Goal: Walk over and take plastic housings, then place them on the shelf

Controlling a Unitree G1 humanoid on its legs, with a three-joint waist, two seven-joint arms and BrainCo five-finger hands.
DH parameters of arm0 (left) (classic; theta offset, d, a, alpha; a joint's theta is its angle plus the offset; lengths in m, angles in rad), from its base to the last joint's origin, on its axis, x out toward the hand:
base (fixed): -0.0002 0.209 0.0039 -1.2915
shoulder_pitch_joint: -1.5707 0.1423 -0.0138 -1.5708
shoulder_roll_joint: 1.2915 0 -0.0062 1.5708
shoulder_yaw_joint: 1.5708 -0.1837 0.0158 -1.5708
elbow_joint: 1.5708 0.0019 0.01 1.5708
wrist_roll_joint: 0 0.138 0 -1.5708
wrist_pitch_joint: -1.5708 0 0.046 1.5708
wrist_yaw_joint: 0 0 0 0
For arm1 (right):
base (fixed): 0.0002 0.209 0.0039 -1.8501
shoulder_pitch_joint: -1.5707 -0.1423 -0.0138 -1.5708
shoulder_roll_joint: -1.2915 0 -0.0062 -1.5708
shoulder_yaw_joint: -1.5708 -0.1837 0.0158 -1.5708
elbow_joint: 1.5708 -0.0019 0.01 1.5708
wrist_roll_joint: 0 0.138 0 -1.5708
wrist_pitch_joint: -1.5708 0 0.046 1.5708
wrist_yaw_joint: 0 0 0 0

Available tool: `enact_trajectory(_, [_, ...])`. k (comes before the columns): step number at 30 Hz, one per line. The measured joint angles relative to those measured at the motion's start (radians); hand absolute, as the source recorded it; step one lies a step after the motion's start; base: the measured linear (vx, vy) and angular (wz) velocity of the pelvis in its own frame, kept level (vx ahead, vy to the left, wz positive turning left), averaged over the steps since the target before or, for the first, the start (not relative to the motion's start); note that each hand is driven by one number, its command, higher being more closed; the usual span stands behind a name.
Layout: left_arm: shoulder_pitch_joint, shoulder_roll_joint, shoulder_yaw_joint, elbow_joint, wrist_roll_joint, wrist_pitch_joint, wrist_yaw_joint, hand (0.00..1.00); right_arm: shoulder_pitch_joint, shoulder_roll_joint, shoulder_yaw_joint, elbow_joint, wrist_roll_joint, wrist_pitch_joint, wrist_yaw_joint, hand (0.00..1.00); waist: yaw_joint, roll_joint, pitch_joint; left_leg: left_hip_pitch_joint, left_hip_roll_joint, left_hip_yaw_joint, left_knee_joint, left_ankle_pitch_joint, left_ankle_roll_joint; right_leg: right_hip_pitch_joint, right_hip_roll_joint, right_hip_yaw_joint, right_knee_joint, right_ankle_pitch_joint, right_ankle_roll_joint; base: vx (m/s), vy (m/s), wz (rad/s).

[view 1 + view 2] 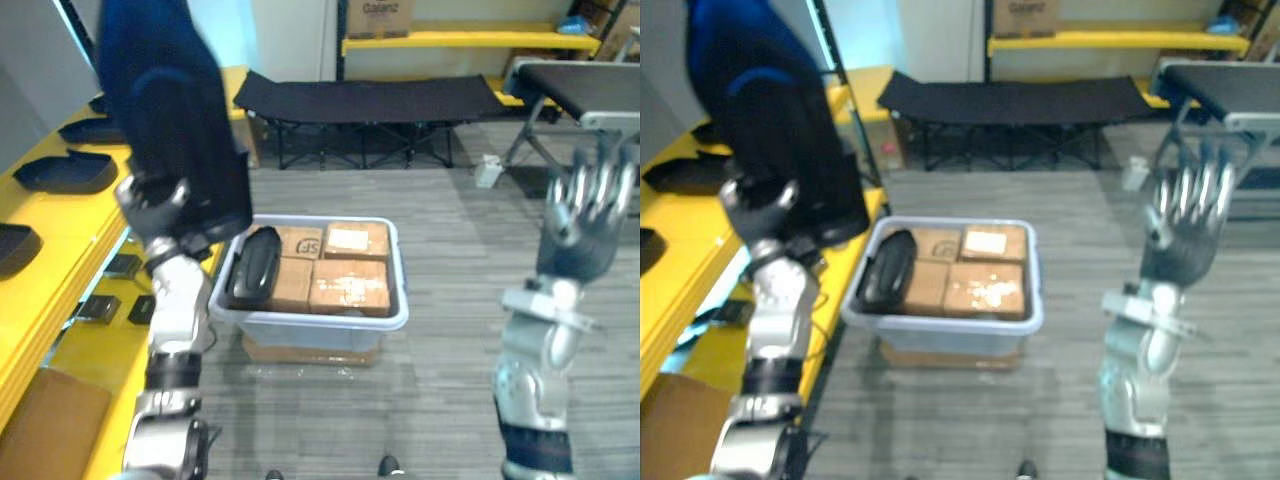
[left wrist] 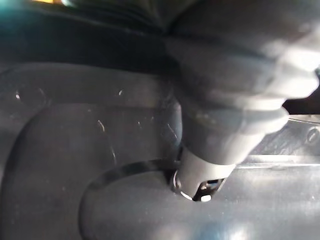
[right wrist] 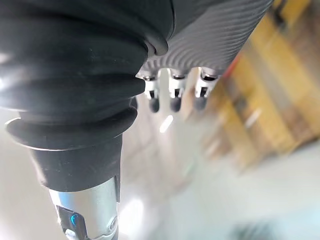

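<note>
A large dark plastic housing [image 1: 170,110] is held raised at the near left of the scene, gripped at its lower edge by the left hand [image 1: 150,205], whose fingers and thumb are curled round it. A second housing [image 1: 252,265] lies along the left side of a pale bin [image 1: 320,322] on the floor, beside cardboard boxes [image 1: 350,285]; further housings [image 1: 65,172] rest on the yellow shelf [image 1: 40,290] at far left. The right hand [image 1: 585,215] is raised at right, well apart from the bin, fingers straight and spread, holding nothing.
</note>
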Motion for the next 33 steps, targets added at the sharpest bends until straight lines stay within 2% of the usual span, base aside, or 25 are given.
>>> enact_trajectory(2, [0.168,-0.078,-0.013,-0.161,0.0,-0.057,-0.063,1.0,0.063,0.051,-0.045,0.097,-0.02,-0.01,-0.017,0.0,0.003,0.0,0.0,-0.002,-0.001,0.0,0.0,-0.004,0.004,0.001,-0.001,0.0,-0.005,0.0,0.001,0.0,0.0,0.0])
enact_trajectory(3, [0.205,-0.094,-0.013,-0.196,-0.001,-0.071,-0.081,1.0,0.073,0.059,-0.058,0.114,-0.021,-0.018,-0.021,0.0,0.004,0.0,0.0,-0.002,-0.002,0.0,0.0,-0.006,0.005,0.001,-0.002,0.0,-0.009,0.0,0.001,0.0,0.0,0.0])
enact_trajectory(4, [0.263,-0.12,-0.012,-0.247,-0.014,-0.098,-0.112,1.0,0.084,0.069,-0.092,0.139,-0.044,-0.043,-0.05,0.0,0.006,0.002,-0.001,-0.004,-0.002,0.0,0.0,-0.008,0.005,0.001,-0.003,0.0,-0.011,0.0,0.003,0.0,0.0,0.0])
enact_trajectory(6, [0.305,-0.13,-0.008,-0.287,-0.042,-0.131,-0.156,1.0,0.086,0.072,-0.136,0.14,-0.083,-0.096,-0.08,0.0,0.02,0.009,-0.007,-0.004,-0.003,0.0,0.0,-0.01,0.003,0.001,-0.004,0.0,-0.011,-0.002,0.007,0.0,0.0,0.0])
enact_trajectory(8, [0.305,-0.126,-0.001,-0.298,-0.055,-0.149,-0.186,1.0,0.079,0.061,-0.139,0.138,-0.104,-0.114,-0.082,0.0,0.028,0.011,-0.013,-0.004,-0.003,-0.001,0.0,-0.01,0.003,0.001,-0.004,0.0,-0.011,-0.002,0.008,0.0,0.0,0.0])
enact_trajectory(11, [0.305,-0.126,0.006,-0.323,-0.077,-0.174,-0.209,1.0,0.041,0.057,-0.125,0.132,-0.14,-0.109,-0.082,0.0,0.03,0.015,-0.017,-0.005,-0.003,-0.002,0.0,-0.009,0.001,-0.001,-0.003,0.0,-0.011,-0.001,0.008,0.0,0.0,0.0])
enact_trajectory(14, [0.303,-0.126,0.006,-0.332,-0.076,-0.174,-0.212,1.0,-0.003,0.047,-0.111,0.127,-0.167,-0.085,-0.074,0.0,0.04,0.015,-0.032,-0.019,-0.004,-0.007,0.003,-0.007,0.004,-0.01,-0.004,-0.005,-0.011,0.0,0.008,0.01,0.003,0.03])
enact_trajectory(16, [0.303,-0.126,0.006,-0.333,-0.065,-0.172,-0.207,1.0,-0.025,0.027,-0.094,0.126,-0.168,-0.06,-0.054,0.0,0.052,0.012,-0.032,-0.019,-0.004,-0.01,0.004,-0.007,0.005,-0.007,-0.008,-0.009,-0.011,0.001,0.005,0.03,0.014,0.1])
enact_trajectory(19, [0.313,-0.126,0.027,-0.343,0.016,-0.155,-0.182,1.0,-0.063,-0.004,-0.024,0.086,-0.167,-0.031,0.02,0.0,0.064,0.01,-0.033,-0.04,-0.01,-0.068,0.008,-0.006,0.007,0.014,-0.015,-0.066,-0.011,-0.002,0.01,0.02,0.008,0.48])
enact_trajectory(21, [0.328,-0.127,0.064,-0.36,0.055,-0.136,-0.179,1.0,-0.1,-0.017,0.034,0.088,-0.166,-0.018,0.054,0.0,0.097,0.009,-0.033,-0.054,-0.016,-0.104,0.014,-0.005,0.008,0.028,-0.02,-0.101,-0.011,-0.007,0.017,0.03,0.003,0.63])
enact_trajectory(24, [0.402,-0.126,0.212,-0.392,0.13,-0.108,-0.158,1.0,-0.177,-0.028,0.168,0.134,-0.166,0.019,0.1,0.0,0.171,0.008,-0.033,-0.07,-0.031,-0.193,0.02,-0.003,0.01,0.073,-0.025,-0.191,-0.011,-0.021,0.027,0.03,-0.007,0.78])
enact_trajectory(25, [0.42,-0.125,0.249,-0.393,0.133,-0.106,-0.155,1.0,-0.193,-0.028,0.195,0.152,-0.165,0.023,0.105,0.0,0.187,0.007,-0.033,-0.07,-0.034,-0.206,0.02,-0.002,0.012,0.08,-0.028,-0.204,-0.011,-0.024,0.029,0.05,0.008,0.75])
enact_trajectory(26, [0.458,-0.124,0.316,-0.393,0.137,-0.099,-0.147,1.0,-0.223,-0.027,0.241,0.19,-0.165,0.033,0.122,0.0,0.223,0.003,-0.032,-0.072,-0.041,-0.233,0.02,-0.001,0.014,0.093,-0.037,-0.23,-0.01,-0.032,0.035,0.05,0.002,0.81])
enact_trajectory(27, [0.514,-0.125,0.387,-0.393,0.132,-0.099,-0.142,1.0,-0.252,-0.025,0.287,0.235,-0.166,0.044,0.123,0.0,0.264,-0.003,-0.029,-0.073,-0.052,-0.27,0.02,-0.001,0.016,0.113,-0.041,-0.263,-0.006,-0.038,0.041,0.05,0.002,0.81])
enact_trajectory(29, [0.564,-0.127,0.449,-0.393,0.128,-0.1,-0.142,1.0,-0.273,-0.018,0.329,0.272,-0.167,0.047,0.123,0.0,0.305,-0.017,-0.03,-0.079,-0.067,-0.308,0.02,-0.003,0.019,0.126,-0.055,-0.3,0.006,-0.056,0.052,0.04,0.008,0.77])
enact_trajectory(30, [0.608,-0.145,0.5,-0.393,0.117,-0.108,-0.142,1.0,-0.295,-0.013,0.365,0.298,-0.189,0.048,0.119,0.0,0.341,-0.029,-0.033,-0.09,-0.079,-0.339,0.021,-0.004,0.019,0.129,-0.068,-0.329,0.023,-0.066,0.054,0.05,0.028,0.73])
enact_trajectory(33, [0.66,-0.195,0.563,-0.393,0.059,-0.145,-0.147,1.0,-0.314,-0.002,0.399,0.301,-0.226,0.051,0.114,0.0,0.379,-0.05,-0.033,-0.097,-0.095,-0.37,0.022,-0.006,0.024,0.132,-0.085,-0.353,0.052,-0.082,0.059,0.04,0.032,0.46])
